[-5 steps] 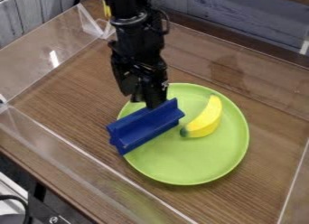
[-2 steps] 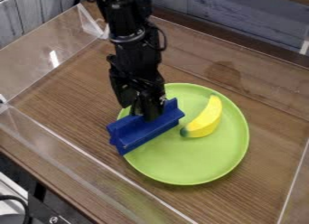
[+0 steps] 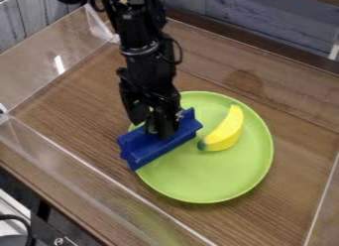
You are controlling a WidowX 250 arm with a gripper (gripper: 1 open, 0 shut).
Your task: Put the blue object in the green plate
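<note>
Overhead, gripper at the blue block

Pointing straight down, the gripper (image 3: 158,119) is hanging with jaws spread wide over the block (image 3: 158,140), gripping nothing. The block is lying across the plate's (image 3: 232,171) left rim, half on wood. A banana (image 3: 223,130) is resting right of it.

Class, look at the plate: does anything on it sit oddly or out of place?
Yes. The blue block lies only partly on the green plate: its left end overhangs the rim onto the table. The banana lies fully on the plate.

tool (image 3: 158,119) over blue object (image 3: 157,139), green plate (image 3: 225,171)
</note>
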